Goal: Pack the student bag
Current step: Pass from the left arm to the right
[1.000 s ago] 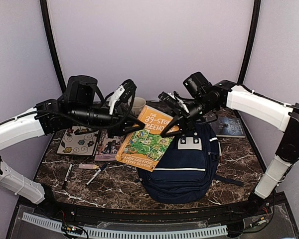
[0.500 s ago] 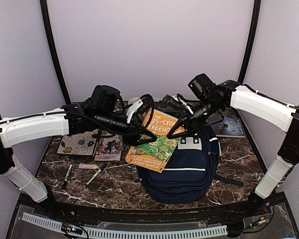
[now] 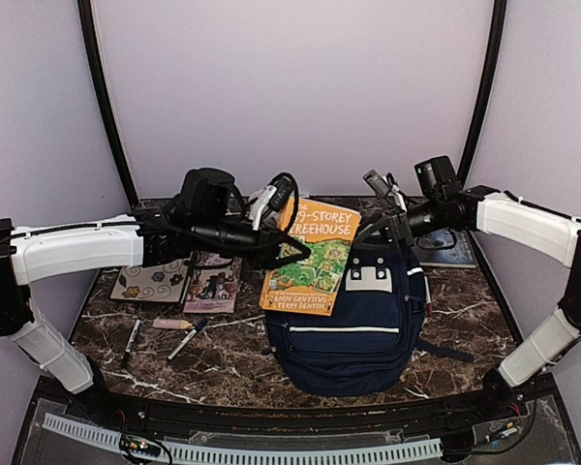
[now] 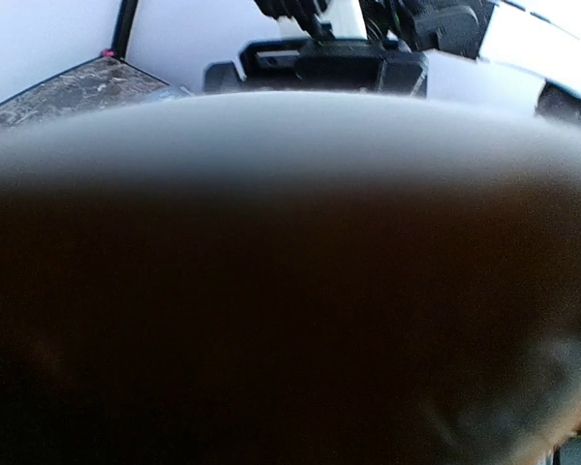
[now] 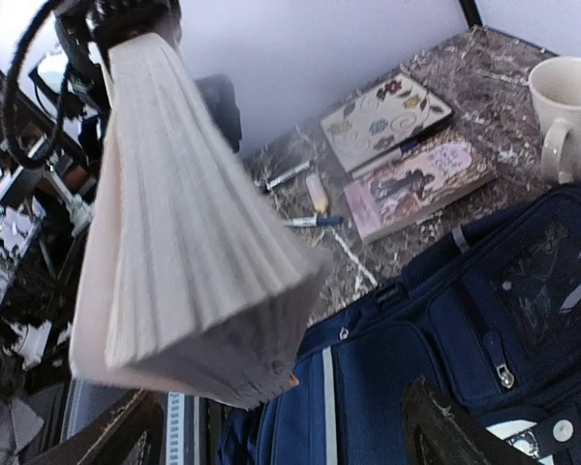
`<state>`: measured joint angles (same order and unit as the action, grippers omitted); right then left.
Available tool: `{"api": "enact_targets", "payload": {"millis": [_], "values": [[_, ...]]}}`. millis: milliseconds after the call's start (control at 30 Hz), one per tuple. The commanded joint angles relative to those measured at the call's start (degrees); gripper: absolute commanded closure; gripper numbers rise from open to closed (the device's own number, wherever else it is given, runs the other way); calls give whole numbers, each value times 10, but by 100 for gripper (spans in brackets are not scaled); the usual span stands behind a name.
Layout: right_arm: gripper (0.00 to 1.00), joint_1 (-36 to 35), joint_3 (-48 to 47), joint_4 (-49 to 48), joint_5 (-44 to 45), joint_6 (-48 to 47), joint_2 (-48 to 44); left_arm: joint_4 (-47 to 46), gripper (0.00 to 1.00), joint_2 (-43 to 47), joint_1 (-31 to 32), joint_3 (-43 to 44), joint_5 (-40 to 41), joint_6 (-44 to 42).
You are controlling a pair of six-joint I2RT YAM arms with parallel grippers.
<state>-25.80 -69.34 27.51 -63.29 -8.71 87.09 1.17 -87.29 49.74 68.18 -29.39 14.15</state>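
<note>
Paperback [image 3: 312,260] with an orange cover hangs in the air, clenched at its upper left edge by the left fingers [image 3: 289,240], front cover toward the top camera. Its title lettering reads "9-STOREY" over "REEHOUSE", the first characters hidden behind the fingers. A line along the lower edge reads "ANDY GRIFFITHS" and "TERRY DENTON". The cover art is a crowded green cartoon scene. In the top view the book's lower right corner overlaps the upper left of the student bag [image 3: 353,334].

The bag lies on the marble bench [image 3: 232,368], right of centre and front side up. Its white patch [image 3: 368,279] is toward the far end and a white stripe crosses the front pocket. Any writing on it is too small to read.

The right fingers [image 3: 391,231] sit at the bag's far top edge. From the right wrist they show spread wide and released, with navy fabric and zip pockets below them. The paperback's fanned page edges [image 5: 184,223] fill the left of that view. The left wrist view is blocked by a dark blurred surface.

Left of the bag on the bench lie a cream notebook with flower motifs [image 3: 153,281], a pink illustrated booklet [image 3: 211,285], a pale stick [image 3: 171,323], a black pen [image 3: 134,335] and a marker [image 3: 186,339]. A cream mug [image 5: 566,107] stands at the far side. A dark book [image 3: 447,248] lies beside the right arm.
</note>
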Motion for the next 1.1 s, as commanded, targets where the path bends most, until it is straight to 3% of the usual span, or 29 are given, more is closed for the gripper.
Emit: {"api": "enact_targets", "payload": {"millis": [0,67,233,567,833,1033,1067], "values": [[11,6,29,-177,-47,143,-43,-150,100,41,-11,0,54,118],[5,4,57,-208,-55,179,-43,-207,100,40,-14,-14,50,156],[0,-4,76,-268,-63,217,-38,-285,100,21,-17,-26,12,221],[4,-21,111,-354,-92,285,-16,-378,100,-2,-22,-39,-30,286],[40,-24,129,-444,-131,397,-13,-399,100,-20,-24,-49,-17,298],[77,-13,147,-508,-119,458,-20,-402,100,-42,-24,-48,-5,308],[82,-5,147,-507,-113,459,-22,-392,96,-46,-24,-45,-1,307]]}}
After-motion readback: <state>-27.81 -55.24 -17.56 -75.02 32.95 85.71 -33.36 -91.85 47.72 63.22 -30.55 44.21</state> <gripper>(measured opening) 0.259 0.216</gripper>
